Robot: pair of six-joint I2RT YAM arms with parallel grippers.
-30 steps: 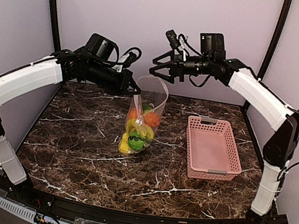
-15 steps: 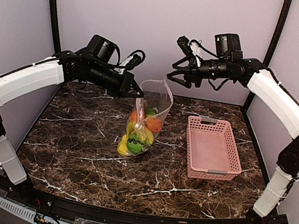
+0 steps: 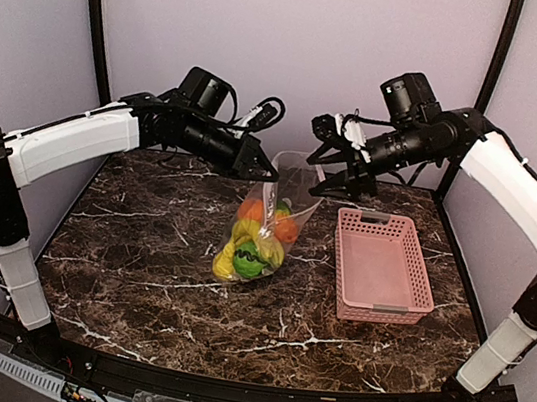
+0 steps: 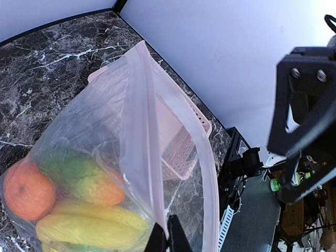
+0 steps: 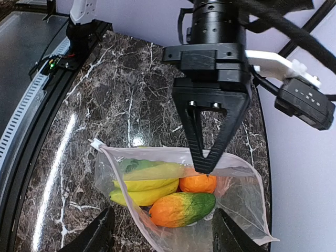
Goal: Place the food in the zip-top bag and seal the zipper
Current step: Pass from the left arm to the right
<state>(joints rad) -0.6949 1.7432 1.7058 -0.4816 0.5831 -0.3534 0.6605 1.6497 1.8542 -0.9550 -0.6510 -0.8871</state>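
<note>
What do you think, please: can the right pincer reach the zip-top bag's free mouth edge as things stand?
Probably yes. The right pincer stands open close to the zip-top bag, whose zipper the shut left pincer holds up; nothing shows between them.

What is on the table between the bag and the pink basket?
Nothing: in the top view only bare marble table shows between the bag and the basket, which stand apart.
</note>
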